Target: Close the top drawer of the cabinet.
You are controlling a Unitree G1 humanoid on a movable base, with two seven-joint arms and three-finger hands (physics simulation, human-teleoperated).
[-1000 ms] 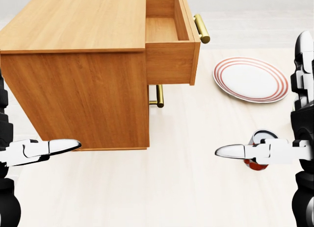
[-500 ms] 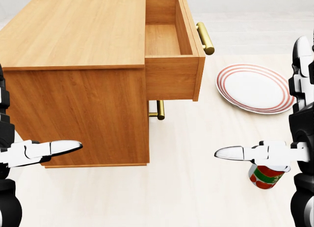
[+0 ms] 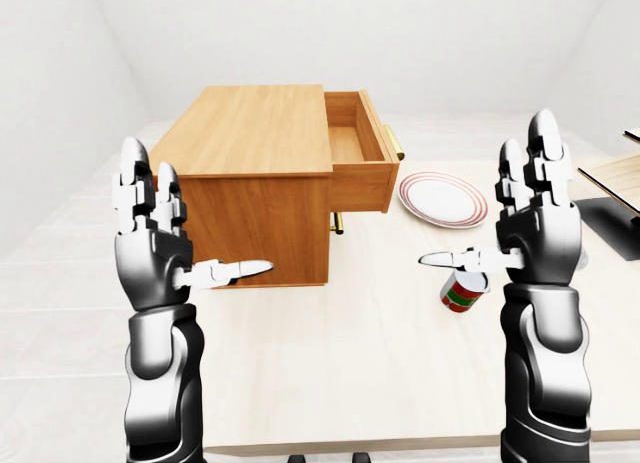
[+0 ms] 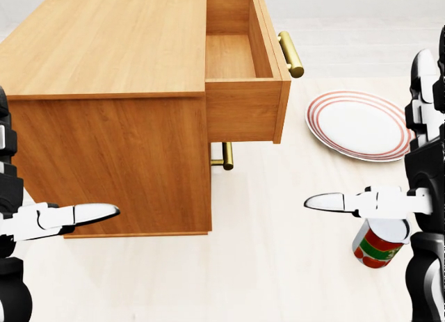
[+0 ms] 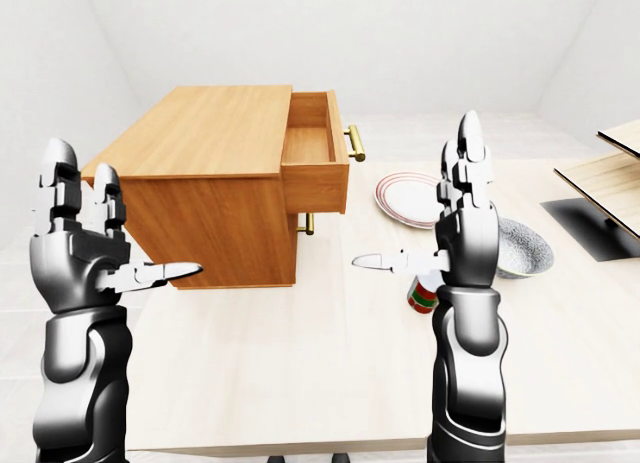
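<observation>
While both robot hands stand raised and open, I hold nothing: the right robot hand [image 3: 540,218] has its fingers upright and thumb pointing toward the view's left, and the left robot hand [image 3: 150,238] mirrors it with its thumb pointing right. Neither touches the cabinet [image 4: 104,92]. Just below the right thumb in the head view stands a can [image 4: 375,245], near but apart from it; beyond that lies a plate [image 4: 358,124] on the table [image 4: 278,266].

The drawer [image 4: 243,78] projects well out of the cabinet toward the view's right, its brass handle [image 4: 290,54] on the outer face. A second handle [image 4: 226,155] shows lower down on the shut lower drawer.

Step in hand, as I judge it: approach, with closing not yet begun. The next move calls for bringing the right robot hand to the drawer face and pushing it toward the view's left.

Compared with half a second ago, the cabinet sits unchanged in view; the right thumb appears slightly higher.
</observation>
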